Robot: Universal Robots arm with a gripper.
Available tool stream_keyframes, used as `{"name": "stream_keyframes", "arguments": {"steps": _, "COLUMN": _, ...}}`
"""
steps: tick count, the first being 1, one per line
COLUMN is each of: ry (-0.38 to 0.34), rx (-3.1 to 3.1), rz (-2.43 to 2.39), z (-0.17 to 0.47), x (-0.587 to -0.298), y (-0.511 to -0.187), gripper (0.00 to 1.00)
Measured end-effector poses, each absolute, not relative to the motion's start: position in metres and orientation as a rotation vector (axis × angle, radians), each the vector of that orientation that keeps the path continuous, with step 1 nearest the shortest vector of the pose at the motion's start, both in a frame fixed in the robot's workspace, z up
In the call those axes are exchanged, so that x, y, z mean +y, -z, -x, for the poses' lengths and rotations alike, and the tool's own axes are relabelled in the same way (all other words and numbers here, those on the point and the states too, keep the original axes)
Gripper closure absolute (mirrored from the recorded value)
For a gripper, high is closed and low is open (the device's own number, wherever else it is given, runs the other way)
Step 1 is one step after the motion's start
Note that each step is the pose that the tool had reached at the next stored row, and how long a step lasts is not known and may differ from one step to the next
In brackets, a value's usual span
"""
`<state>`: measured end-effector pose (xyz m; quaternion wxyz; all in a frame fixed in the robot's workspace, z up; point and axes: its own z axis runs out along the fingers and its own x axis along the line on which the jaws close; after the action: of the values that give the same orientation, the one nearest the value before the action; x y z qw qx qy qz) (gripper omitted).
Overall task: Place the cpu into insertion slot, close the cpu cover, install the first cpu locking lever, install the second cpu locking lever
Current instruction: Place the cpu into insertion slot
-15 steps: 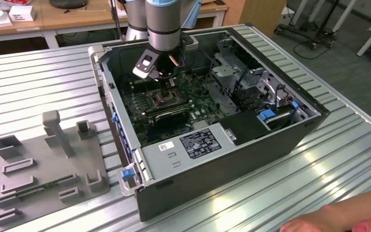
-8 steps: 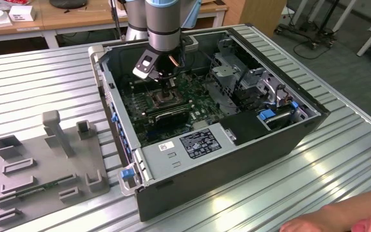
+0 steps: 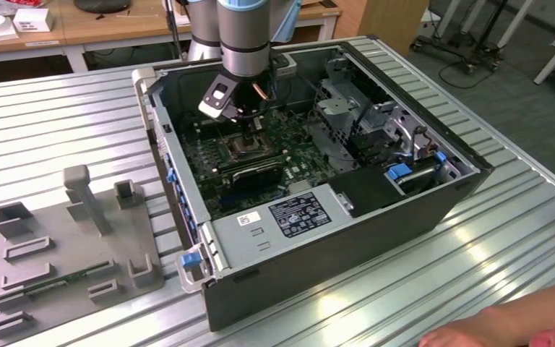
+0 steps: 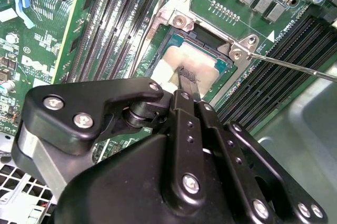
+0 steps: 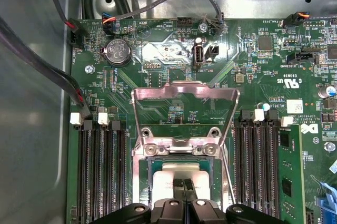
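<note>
The cpu [image 5: 169, 173] lies flat in the insertion slot [image 5: 149, 167], its pale face up, on the green motherboard inside the open computer case [image 3: 355, 238]. My gripper [image 5: 184, 184] hangs straight over it, fingers shut together with nothing between them, and the tips rest on or just above the chip's face [image 4: 171, 60]. The cpu cover [image 5: 184, 92] stands raised on its hinge, tilted away from the slot. A thin locking lever [image 4: 295, 67] sticks out free beside the slot. In the exterior view my gripper [image 3: 251, 141] is down inside the case.
Long black memory slots [image 5: 100, 171] flank the socket on both sides. A grey power supply box [image 3: 282, 217] and drive cages [image 3: 355, 116] crowd the case. A grey fixture plate [image 3: 66, 246] lies at the exterior view's left. A person's hand [image 3: 519, 325] shows at the lower right.
</note>
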<state>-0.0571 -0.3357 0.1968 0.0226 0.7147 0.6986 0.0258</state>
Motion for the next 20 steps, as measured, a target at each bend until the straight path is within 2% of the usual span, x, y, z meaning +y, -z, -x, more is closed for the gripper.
{"name": "stream_keyframes", "arguments": {"steps": 8, "ry": -0.084, "rx": 2.164, "rz": -2.214, "z": 0.057, "x": -0.335, "y": -0.201, "gripper": 0.89}}
{"name": "stream_keyframes", "arguments": {"steps": 20, "ry": -0.083, "rx": 2.164, "rz": -2.214, "z": 0.057, "x": -0.335, "y": -0.224, "gripper": 0.89}}
